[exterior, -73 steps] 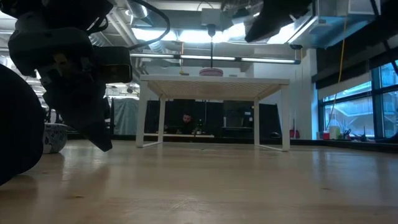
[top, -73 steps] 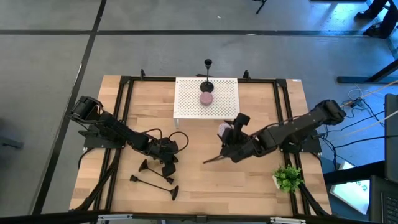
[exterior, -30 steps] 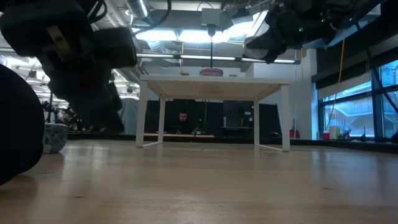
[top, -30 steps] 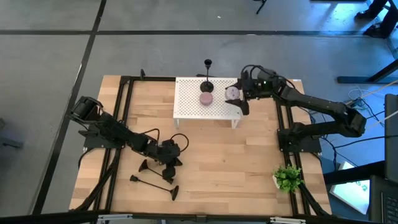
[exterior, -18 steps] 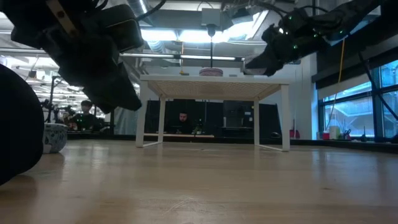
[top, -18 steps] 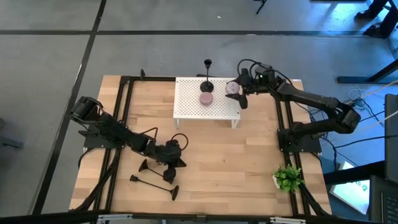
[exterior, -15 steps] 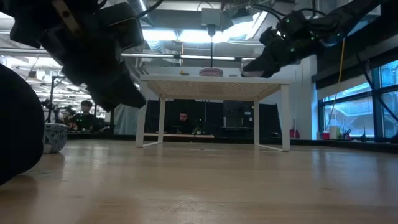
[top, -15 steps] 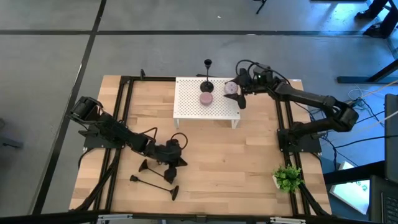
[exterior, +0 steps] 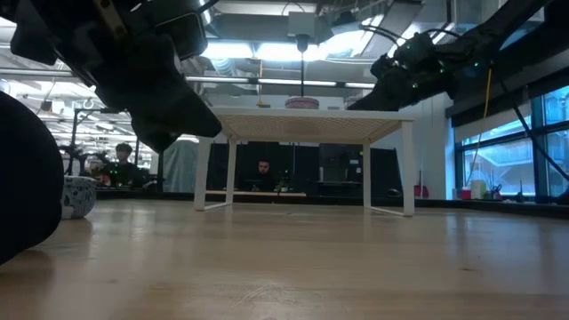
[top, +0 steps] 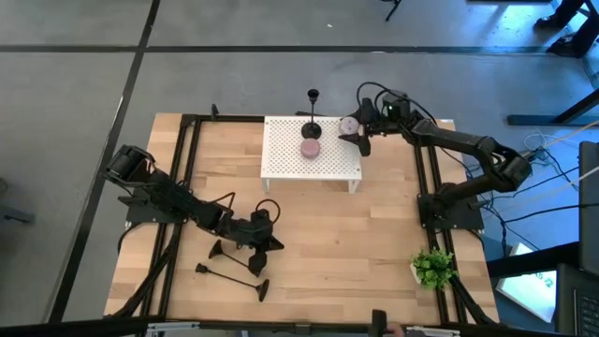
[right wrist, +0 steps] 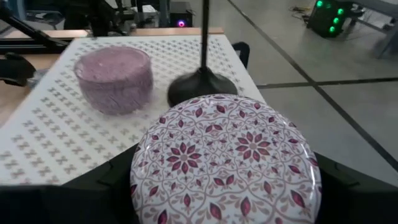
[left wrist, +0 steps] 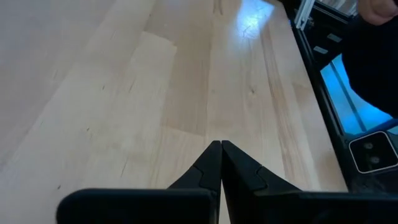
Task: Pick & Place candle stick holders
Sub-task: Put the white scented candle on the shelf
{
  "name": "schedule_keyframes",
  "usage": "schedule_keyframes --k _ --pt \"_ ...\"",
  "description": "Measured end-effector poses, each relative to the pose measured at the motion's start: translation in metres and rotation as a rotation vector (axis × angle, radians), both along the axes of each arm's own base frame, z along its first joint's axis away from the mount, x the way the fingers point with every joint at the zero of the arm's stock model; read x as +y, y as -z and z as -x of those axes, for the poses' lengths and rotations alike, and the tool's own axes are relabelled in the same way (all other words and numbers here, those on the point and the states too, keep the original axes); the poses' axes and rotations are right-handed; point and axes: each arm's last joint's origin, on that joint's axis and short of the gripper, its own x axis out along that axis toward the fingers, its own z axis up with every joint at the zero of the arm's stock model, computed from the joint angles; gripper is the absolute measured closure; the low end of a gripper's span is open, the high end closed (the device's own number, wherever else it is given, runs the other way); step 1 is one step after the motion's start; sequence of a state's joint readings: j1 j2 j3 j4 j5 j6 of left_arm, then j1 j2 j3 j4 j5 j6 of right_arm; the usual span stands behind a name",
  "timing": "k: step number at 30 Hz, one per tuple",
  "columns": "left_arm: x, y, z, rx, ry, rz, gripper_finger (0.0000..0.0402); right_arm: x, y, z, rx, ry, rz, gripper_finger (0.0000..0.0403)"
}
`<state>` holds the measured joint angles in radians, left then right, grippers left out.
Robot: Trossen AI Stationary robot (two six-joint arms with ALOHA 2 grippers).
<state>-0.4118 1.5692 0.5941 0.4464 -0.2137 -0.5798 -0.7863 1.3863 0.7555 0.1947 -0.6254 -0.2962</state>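
Your left tool (top: 271, 242): fingers pressed together, empty, low over the bench (top: 374, 243). Beside it, two candle stick holders (top: 229, 272) lying flat. One holder (top: 312, 124) upright on white rack (top: 281, 159). Right tool (top: 354, 131): gripping patterned tin (right wrist: 224, 158).

A round tin with a white and maroon floral lid (right wrist: 225, 163) fills the near part of the view, held between the right gripper (right wrist: 225, 186)'s dark fingers (right wrist: 112, 177), which show on both sides of it. Beyond it, on a white perforated tabletop (right wrist: 62, 118), stands a purple ribbed bowl (right wrist: 114, 78); just beside the bowl is the round flared base of a black candle stick holder (right wrist: 202, 84), its thin stem rising out of view
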Motion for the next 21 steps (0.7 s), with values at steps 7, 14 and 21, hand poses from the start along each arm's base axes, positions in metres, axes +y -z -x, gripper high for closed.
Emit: schedule_keyframes --k 7,14,21 --pt "0.000 0.000 0.000 0.002 -0.001 0.009 0.0399 -0.008 0.014 -0.003 0.025 0.011 -0.027 0.0111" --pt "0.000 0.000 0.000 0.003 0.001 0.010 0.0400 -0.013 0.021 -0.008 0.015 0.020 -0.034 0.0111" --pt "0.000 0.000 0.000 0.003 0.001 0.010 0.0400 -0.014 0.022 -0.008 0.013 0.028 -0.037 0.0110"
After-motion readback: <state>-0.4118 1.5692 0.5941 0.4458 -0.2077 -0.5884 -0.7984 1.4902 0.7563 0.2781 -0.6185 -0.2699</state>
